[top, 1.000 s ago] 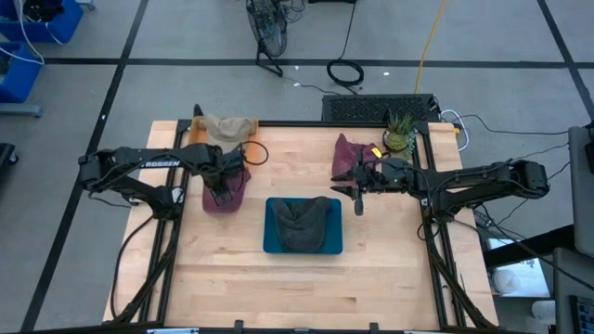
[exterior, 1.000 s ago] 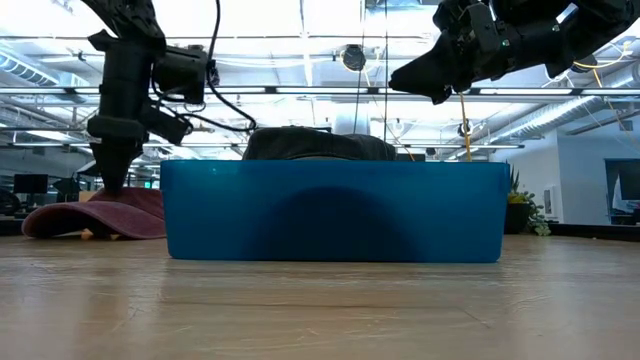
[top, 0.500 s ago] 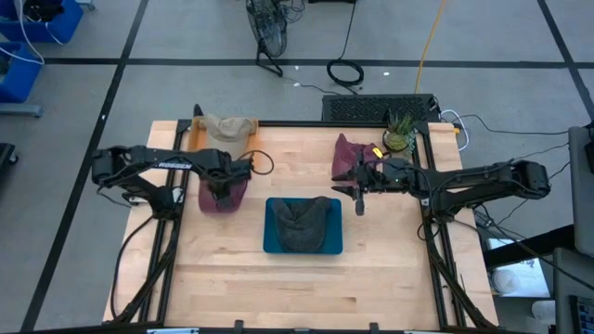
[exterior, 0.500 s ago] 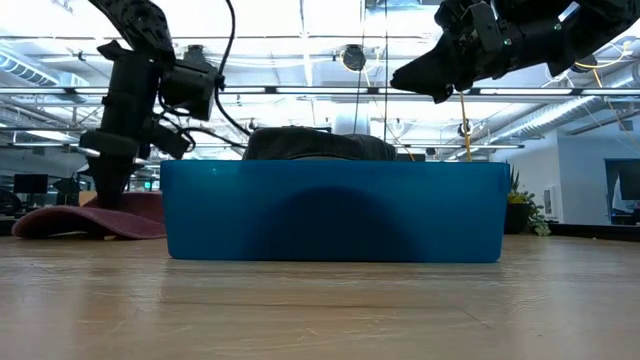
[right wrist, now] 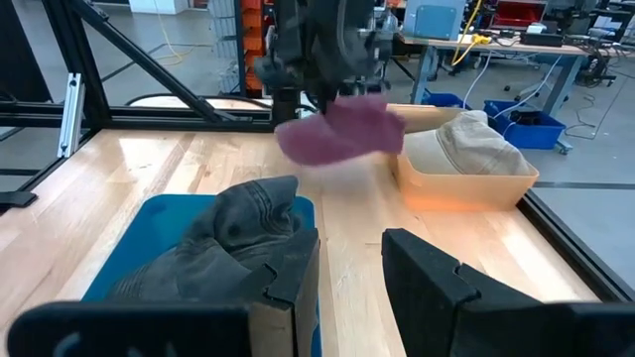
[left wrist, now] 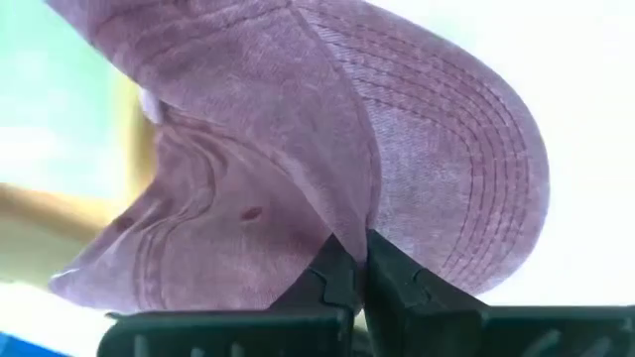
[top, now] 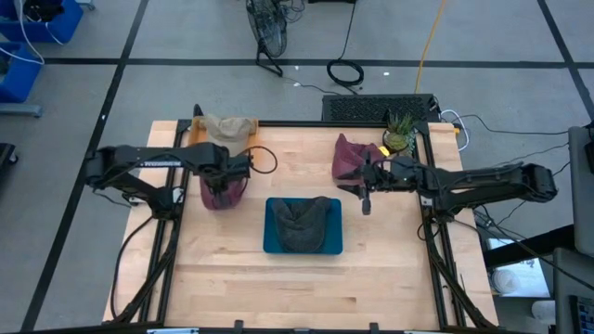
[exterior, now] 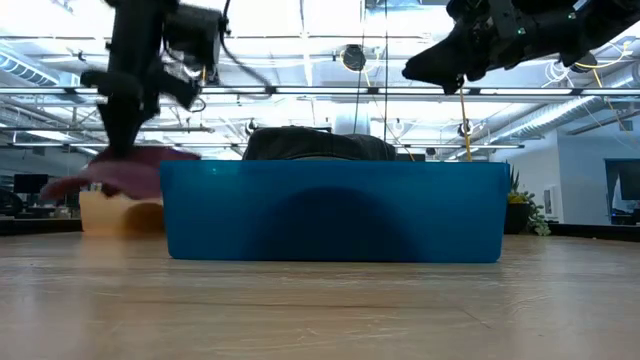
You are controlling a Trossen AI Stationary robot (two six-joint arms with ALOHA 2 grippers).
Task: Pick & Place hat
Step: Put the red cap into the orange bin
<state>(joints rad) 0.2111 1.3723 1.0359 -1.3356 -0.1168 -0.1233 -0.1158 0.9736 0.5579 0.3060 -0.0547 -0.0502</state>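
My left gripper [top: 223, 176] is shut on a maroon cap [top: 221, 192] and holds it above the table, left of the blue bin [top: 303, 243]. A dark grey hat [top: 302, 223] lies in the bin. In the low view the cap [exterior: 135, 168] hangs clear of the wood under my left gripper [exterior: 120, 150]. My right gripper [top: 364, 197] is open and empty, in the air right of the bin, near a second maroon hat [top: 349, 153] that lies on the table. My left gripper pinches the cap between its two fingers where the brim meets the crown [left wrist: 349, 223]. The fingers come from above, pointing down. The cap is lifted clear of the table, with the stitched brim [left wrist: 466, 178] to one side of the fingers and the crown [left wrist: 218, 198] to the other.
A tan hat [top: 227, 127] lies in a tan tray [top: 197, 136] at the far left of the table. A small potted plant [top: 399, 134] stands at the far right. Bare wood lies in front of the bin, toward the near edge.
My left gripper has risen with the maroon cap, which lay on the table a second ago and now hangs clear of it. My right gripper has shifted a little toward the table's right edge, still open.
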